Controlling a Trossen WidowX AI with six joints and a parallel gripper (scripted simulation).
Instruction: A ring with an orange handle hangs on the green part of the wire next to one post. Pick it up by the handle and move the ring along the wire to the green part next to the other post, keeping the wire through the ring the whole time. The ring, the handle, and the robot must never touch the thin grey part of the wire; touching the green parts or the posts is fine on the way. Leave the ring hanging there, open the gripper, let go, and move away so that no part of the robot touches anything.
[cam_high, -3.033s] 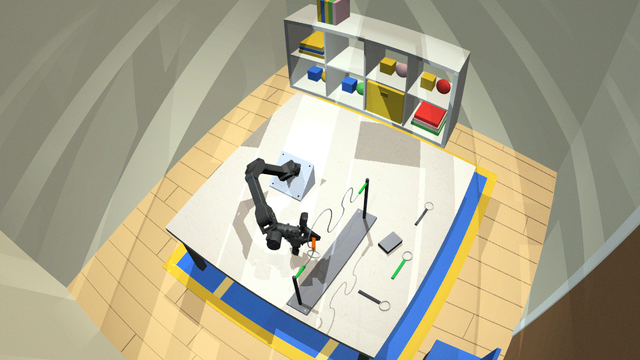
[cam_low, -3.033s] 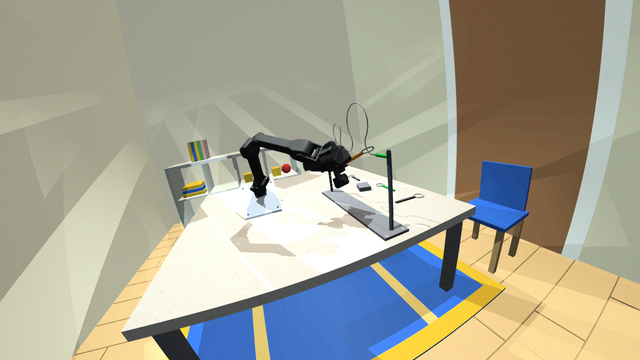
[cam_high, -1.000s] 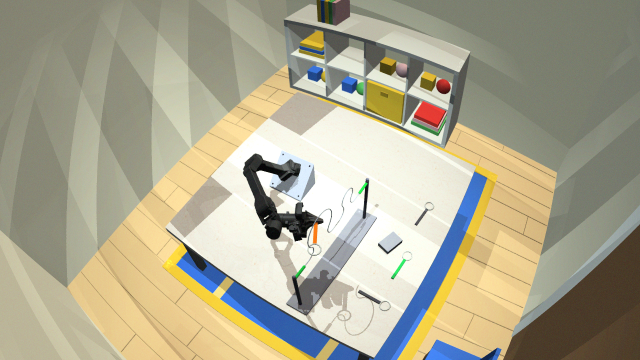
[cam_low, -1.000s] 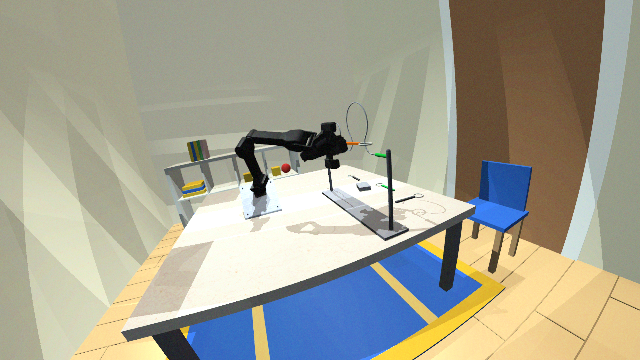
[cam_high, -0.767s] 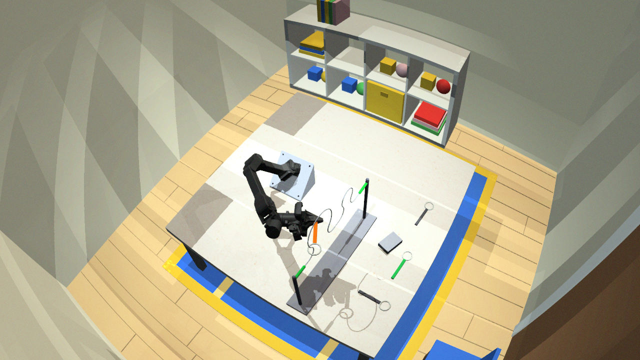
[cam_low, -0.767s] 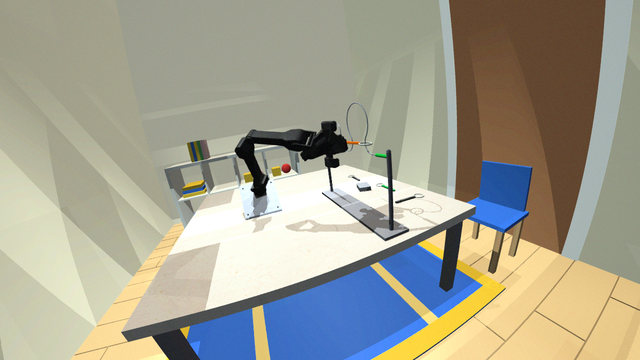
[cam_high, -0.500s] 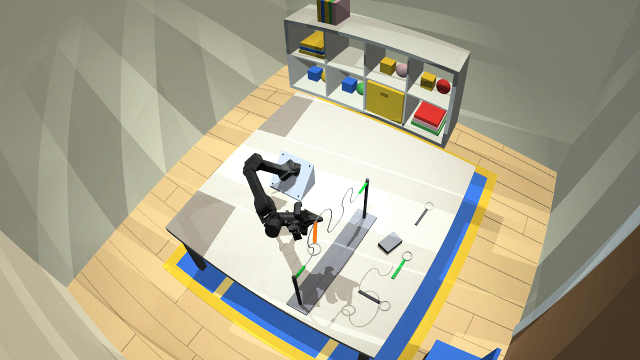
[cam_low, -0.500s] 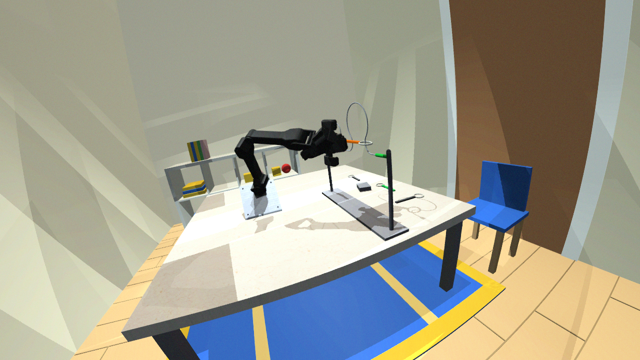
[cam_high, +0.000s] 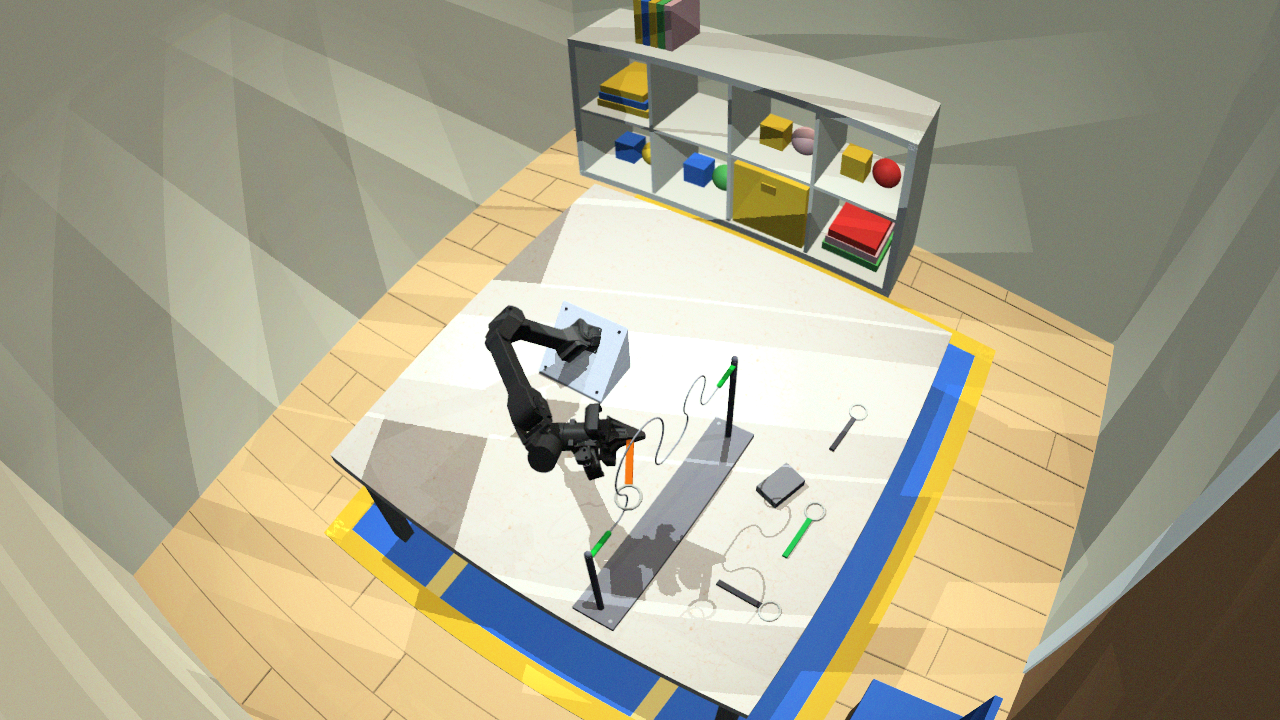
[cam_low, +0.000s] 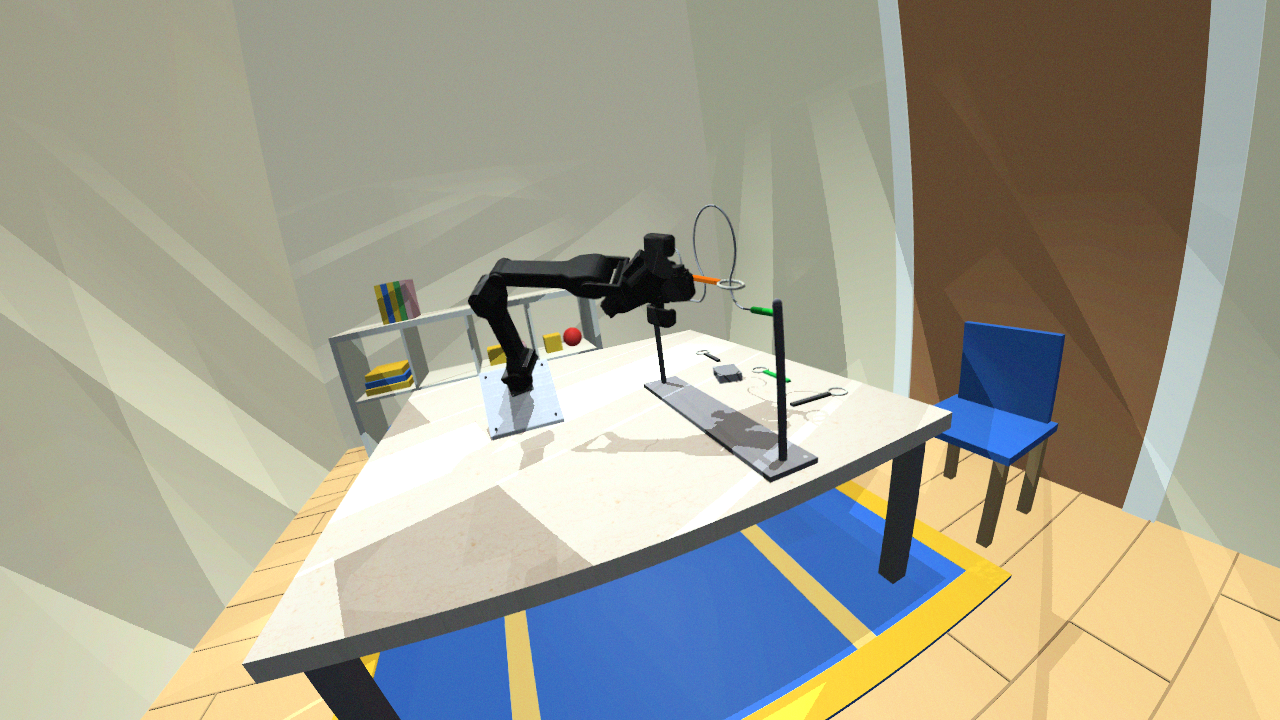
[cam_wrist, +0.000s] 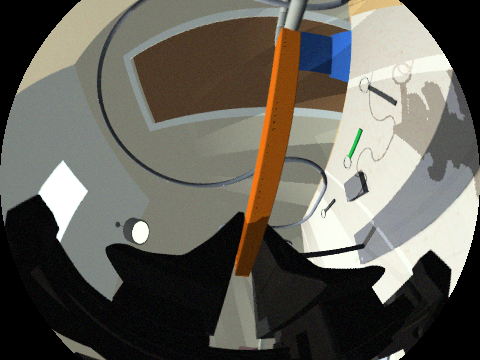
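My gripper (cam_high: 637, 436) (cam_low: 691, 282) (cam_wrist: 247, 218) is shut on the orange handle (cam_high: 629, 462) (cam_low: 706, 279) (cam_wrist: 280, 115), near its end. The handle lies roughly level in the exterior view. The ring (cam_high: 641, 497) (cam_low: 730, 287) is around the thin grey wire (cam_low: 735, 241) (cam_wrist: 200, 185), a short way from the green part (cam_high: 600, 543) (cam_low: 761, 311) by the near post (cam_high: 593, 582) (cam_low: 779, 385). Contact between ring and wire cannot be told. The other green part (cam_high: 726, 375) is by the far post (cam_high: 732, 398) (cam_low: 661, 353). The ring is cut off in the wrist view.
The posts stand on a grey base plate (cam_high: 662, 510). Beyond it lie a green-handled ring (cam_high: 799, 537) (cam_wrist: 355, 142), two black-handled rings (cam_high: 844, 433) (cam_high: 738, 592) and a grey block (cam_high: 780, 484). The wire's tall bends rise close beside the gripper. A blue chair (cam_low: 1006, 376) stands off the table.
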